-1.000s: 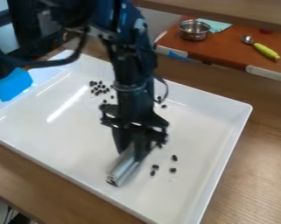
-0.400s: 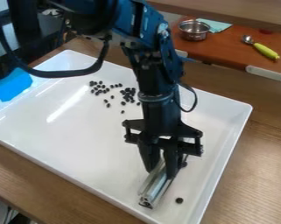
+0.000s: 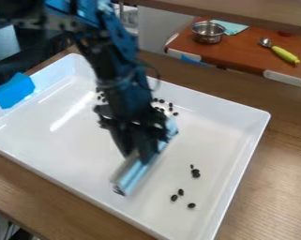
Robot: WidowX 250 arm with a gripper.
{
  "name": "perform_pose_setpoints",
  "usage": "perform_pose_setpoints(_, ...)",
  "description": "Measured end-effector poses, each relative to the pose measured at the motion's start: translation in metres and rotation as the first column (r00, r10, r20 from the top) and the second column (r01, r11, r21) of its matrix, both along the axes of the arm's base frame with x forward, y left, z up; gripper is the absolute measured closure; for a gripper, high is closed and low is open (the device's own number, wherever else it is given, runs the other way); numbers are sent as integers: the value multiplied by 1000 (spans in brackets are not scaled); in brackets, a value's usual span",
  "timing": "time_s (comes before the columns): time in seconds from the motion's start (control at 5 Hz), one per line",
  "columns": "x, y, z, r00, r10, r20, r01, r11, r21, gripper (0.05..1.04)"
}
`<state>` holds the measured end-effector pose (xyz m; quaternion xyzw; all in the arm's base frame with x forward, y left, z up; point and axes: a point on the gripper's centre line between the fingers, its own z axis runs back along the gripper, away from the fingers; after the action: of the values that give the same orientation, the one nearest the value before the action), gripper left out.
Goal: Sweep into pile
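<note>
The gripper (image 3: 139, 152) hangs over the middle of the white tray (image 3: 52, 174), shut on a silver metal bar (image 3: 135, 169). The bar lies slanted, its lower end low in the tray and its upper end up to the right behind the fingers. Several dark beans (image 3: 195, 173) are scattered right of the bar, toward the tray's right front. More beans (image 3: 170, 107) lie near the back wall, just right of the arm, and a few show left of it. The arm hides part of the back group.
Blue tape (image 3: 13, 90) is on the tray's left corner. The tray's raised walls surround the work. Behind, a reddish-brown surface (image 3: 240, 51) holds a metal pot (image 3: 208, 32), a green-handled spoon (image 3: 282, 53) and a teal cloth (image 3: 231, 27).
The gripper went right and toward the front with the bar, then back left and away to mid-tray. The beans on the right have shifted, some farther to the front.
</note>
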<state>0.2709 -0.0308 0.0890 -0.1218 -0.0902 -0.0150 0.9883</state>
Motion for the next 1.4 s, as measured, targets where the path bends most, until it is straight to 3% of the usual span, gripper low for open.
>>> perform_pose_setpoints(0.2, -4, 39, 7, 1000, 2, 23, -1, 1000, -9, 720)
perform_pose_setpoints(0.6, 25, 119, 16, 987, 155, -48, -153, 987, 58, 720)
perform_pose_setpoints(1.0, 57, 166, 11, 956, 285, -71, -269, 946, 182, 720)
perform_pose_setpoints(1.2, 61, 180, -5, 942, 327, -77, -300, 921, 250, 720)
perform_pose_setpoints(1.4, 68, 183, -8, 944, 322, -79, -285, 911, 298, 720)
